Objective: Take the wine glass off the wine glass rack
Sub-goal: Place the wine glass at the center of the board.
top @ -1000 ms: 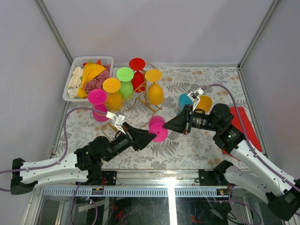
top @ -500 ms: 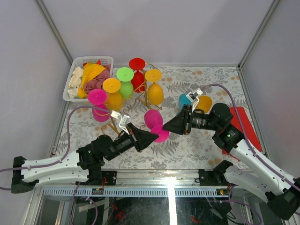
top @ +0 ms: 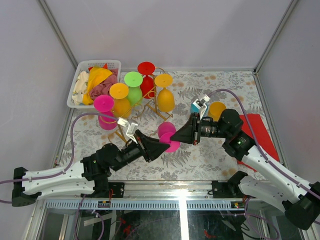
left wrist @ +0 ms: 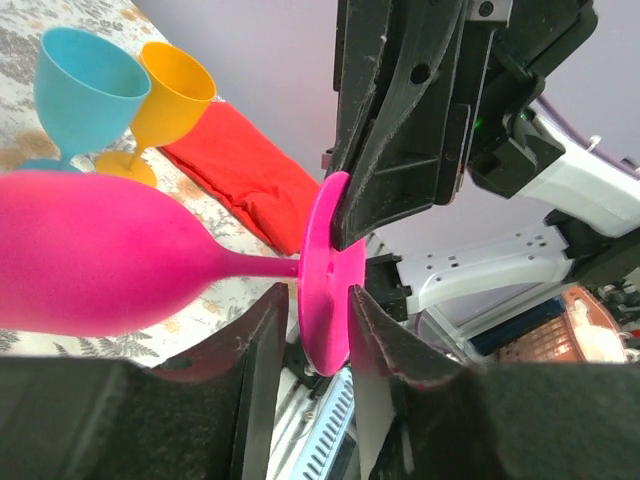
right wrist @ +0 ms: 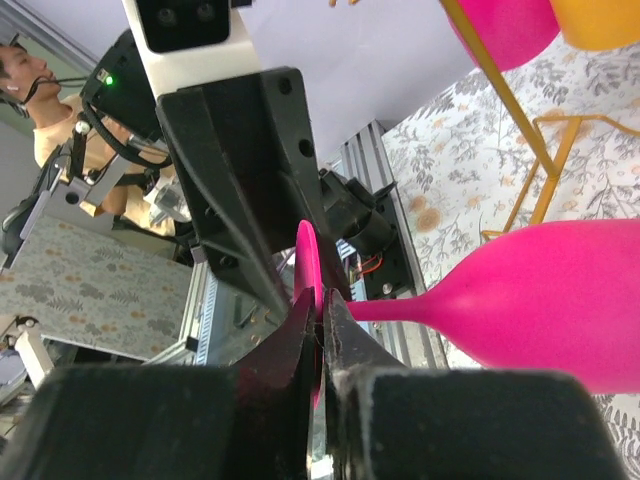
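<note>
Right gripper (right wrist: 320,312): jaws closed flat on the rim of the foot disc (left wrist: 325,260) of the pink wine glass (top: 166,131), which hangs upside down with its bowl pointing towards the table. Left gripper (left wrist: 318,305): jaws part-open, one finger on either side of the same disc. A sliver of gap shows on one side, though the wrist view is too close to tell whether the other pad touches. The two arms meet nose to nose over the middle of the tabletop (top: 200,155).

The held glass is off the wine glass rack (right wrist: 497,85), just in front of its slanted gold rails and apart from them. Bare leaf-patterned surface lies around it towards the near edge.

On the rack, five glasses hang foot-up in a curved row: pink (top: 104,103), orange (top: 119,91), green (top: 133,79), red (top: 146,68) and yellow-orange (top: 163,80).

Behind the right arm, a teal glass (top: 196,106) and an orange glass (top: 217,110) stand upright side by side, with a red cloth (top: 260,135) at the right edge.

The white basket (top: 80,75) in the far-left corner holds crumpled cloths (top: 97,80).
</note>
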Motion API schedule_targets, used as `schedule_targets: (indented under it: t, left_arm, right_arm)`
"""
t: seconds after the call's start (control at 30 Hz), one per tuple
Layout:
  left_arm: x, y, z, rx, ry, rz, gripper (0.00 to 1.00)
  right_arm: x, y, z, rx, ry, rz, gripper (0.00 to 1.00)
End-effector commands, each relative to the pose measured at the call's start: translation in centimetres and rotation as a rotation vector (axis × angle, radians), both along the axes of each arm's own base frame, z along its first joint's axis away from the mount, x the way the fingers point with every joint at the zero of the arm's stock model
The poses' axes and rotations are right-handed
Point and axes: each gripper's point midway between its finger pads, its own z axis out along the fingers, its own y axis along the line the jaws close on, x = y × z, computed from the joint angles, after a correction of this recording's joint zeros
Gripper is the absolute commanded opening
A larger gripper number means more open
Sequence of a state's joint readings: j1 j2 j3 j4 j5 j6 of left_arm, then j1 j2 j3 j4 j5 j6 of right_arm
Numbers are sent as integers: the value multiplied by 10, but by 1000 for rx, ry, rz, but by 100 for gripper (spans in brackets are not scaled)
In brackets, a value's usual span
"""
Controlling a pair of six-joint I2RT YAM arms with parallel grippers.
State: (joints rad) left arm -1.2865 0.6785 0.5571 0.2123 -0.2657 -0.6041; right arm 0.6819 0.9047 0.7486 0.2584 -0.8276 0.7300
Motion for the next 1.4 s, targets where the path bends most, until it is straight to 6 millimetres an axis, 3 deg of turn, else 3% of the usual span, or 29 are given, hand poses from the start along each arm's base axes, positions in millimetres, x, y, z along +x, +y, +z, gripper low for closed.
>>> schedule_targets:
  t: [0.0,0.07,0.17,0.4,0.8,0.93,1.23,1.37]
  left_arm:
    - [-1,3,24,-58,-41,-3,37]
    - [-3,3,24,-60,-41,-15,45]
    - [-7,0,24,-58,-41,-42,48]
    - [-13,-8,23,-84,-17,-85,49]
    - [-7,-10,30,-204,25,-55,47]
    - [-7,-16,31,-183,19,-60,36]
    - [-3,-12,31,-183,15,-35,34]
    - [-2,-11,30,-176,5,-27,22]
  right_arm:
    - [6,-3,30,110,-96,-74,0]
    - [9,-7,33,139,-115,-118,0]
    - [9,-11,38,180,-134,-146,0]
    - [2,-9,39,220,-104,-98,0]
    - [-22,-8,43,237,-105,46,0]
    - [-28,-9,49,245,-128,73,0]
    - [-31,-9,42,221,-144,96,0]
    - [-32,-10,41,215,-159,99,0]
